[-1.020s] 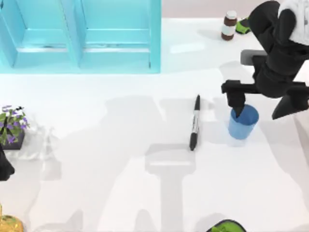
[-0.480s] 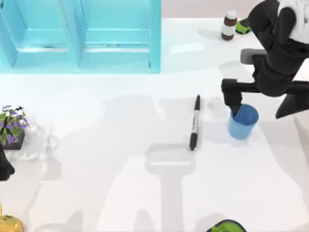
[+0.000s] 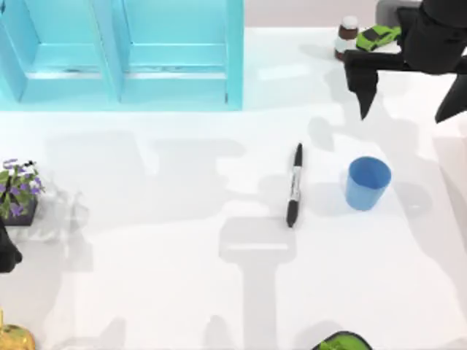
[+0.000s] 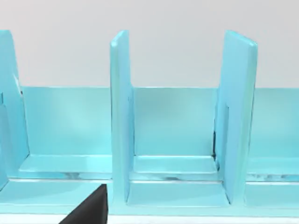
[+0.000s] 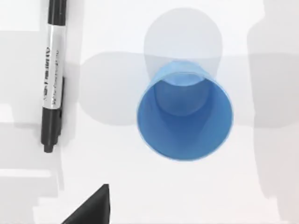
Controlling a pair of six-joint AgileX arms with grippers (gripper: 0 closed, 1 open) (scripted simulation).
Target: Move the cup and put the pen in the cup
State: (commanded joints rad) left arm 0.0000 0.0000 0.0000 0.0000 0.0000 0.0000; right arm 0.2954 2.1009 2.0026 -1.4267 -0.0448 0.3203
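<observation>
Step in hand: cup point(image 3: 367, 183) stands upright and free on the white table point(image 3: 182, 292), right of centre in the top view, so I judge its move done and the pen step about to start.
Right gripper: right gripper point(image 3: 412, 102) hangs above the far right of the table, well apart from the cup, fingers spread wide and holding nothing.
Pen: pen point(image 3: 294, 185) lies flat on the table just left of the cup, not touching it, running roughly far-to-near.
Pen in right wrist view: pen point(image 5: 53, 79) lies beside the cup point(image 5: 184, 112), labelled barrel up; the cup's mouth is open and nothing is inside.
Next move, as a judgement: a gripper must come down over the pen's barrel, pinch it across its width, lift, tip it upright and lower it into the cup; the pen looks longer than the cup is tall, so it should end up leaning on the rim.
Left arm: parked at the left edge of the top view, its wrist camera facing a turquoise rack point(image 4: 177, 140).
Hard to make out: I cannot tell how the left gripper's fingers stand; one dark finger tip point(image 4: 91, 210) juts into the left wrist view. A brown bottle point(image 3: 347, 33) and green toy car point(image 3: 378, 36) sit at the far edge, partly covered by the right arm.
</observation>
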